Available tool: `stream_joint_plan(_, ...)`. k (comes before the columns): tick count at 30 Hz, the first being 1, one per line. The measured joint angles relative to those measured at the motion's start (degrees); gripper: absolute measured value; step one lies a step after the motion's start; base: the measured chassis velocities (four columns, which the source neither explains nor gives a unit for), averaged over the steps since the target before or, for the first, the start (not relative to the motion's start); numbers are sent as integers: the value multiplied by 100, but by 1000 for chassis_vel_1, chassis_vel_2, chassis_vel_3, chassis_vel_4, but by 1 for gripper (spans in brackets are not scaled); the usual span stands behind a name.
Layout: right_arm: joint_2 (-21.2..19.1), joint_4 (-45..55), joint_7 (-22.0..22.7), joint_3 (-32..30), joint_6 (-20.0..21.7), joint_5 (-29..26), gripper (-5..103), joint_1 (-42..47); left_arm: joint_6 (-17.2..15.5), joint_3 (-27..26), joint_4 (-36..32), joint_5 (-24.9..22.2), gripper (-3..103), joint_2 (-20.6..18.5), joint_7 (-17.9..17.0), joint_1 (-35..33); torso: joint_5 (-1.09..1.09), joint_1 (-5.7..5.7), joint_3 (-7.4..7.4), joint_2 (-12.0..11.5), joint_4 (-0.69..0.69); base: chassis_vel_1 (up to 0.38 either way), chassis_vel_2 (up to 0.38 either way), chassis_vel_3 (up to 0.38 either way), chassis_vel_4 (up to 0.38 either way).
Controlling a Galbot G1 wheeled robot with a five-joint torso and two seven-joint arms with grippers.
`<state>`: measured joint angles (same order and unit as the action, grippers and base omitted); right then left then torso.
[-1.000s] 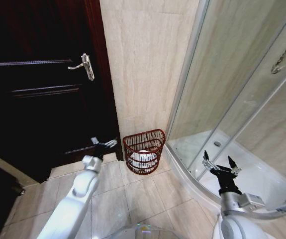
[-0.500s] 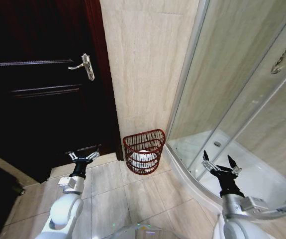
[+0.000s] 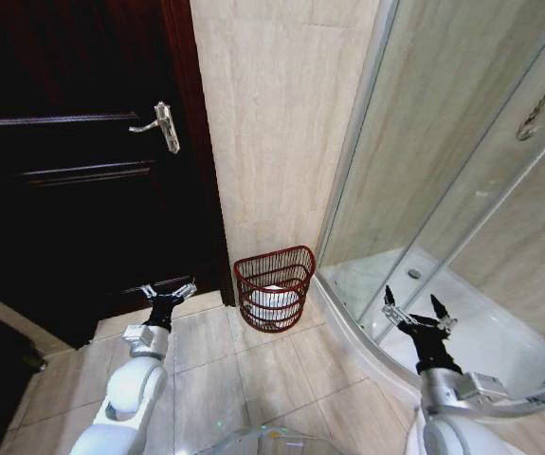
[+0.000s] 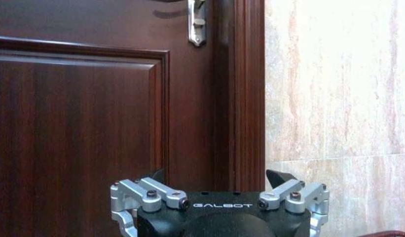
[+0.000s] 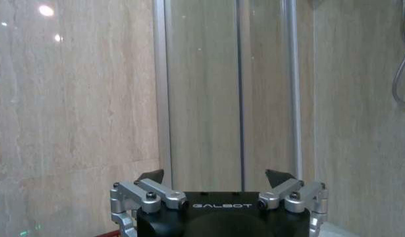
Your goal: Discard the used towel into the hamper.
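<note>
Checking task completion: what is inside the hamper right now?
Through the hamper's open bars, a white bundle lies in the lower part, likely the towel. The bars hide its underside and the hamper floor. Both claws are open and empty.

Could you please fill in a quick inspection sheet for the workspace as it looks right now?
Surface: beige tiled floor, bare apart from the hamper.
Job's things: hamper stands on the floor against the wall, between the door and the shower; something white, likely the towel, lies inside it.
Clutter: nothing seen.
Grippers: left gripper open and empty, low in front of the door, left of the hamper. Right gripper open and empty, in front of the shower tray.
Cables: nothing seen.
Surroundings: dark wooden door with a metal handle, shut; beige tiled wall; glass shower enclosure with a white tray.
</note>
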<state>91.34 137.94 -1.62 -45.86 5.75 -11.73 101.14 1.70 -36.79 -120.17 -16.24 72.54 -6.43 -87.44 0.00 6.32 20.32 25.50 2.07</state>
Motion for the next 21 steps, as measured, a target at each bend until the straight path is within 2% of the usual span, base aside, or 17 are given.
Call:
stream_joint_plan(10, -308, 14, 9, -145, -41, -286, 100, 282, 3, 44, -64, 94, 100, -57, 68, -65, 0, 0, 0, 0, 0, 0, 0, 0, 0)
stream_joint_plan(21, -333, 51, -52, -206, -222, -299, 100, 500, 30, 45, -142, 151, 100, -68, 95, -192, 0, 0, 0, 0, 0, 0, 0, 0, 0)
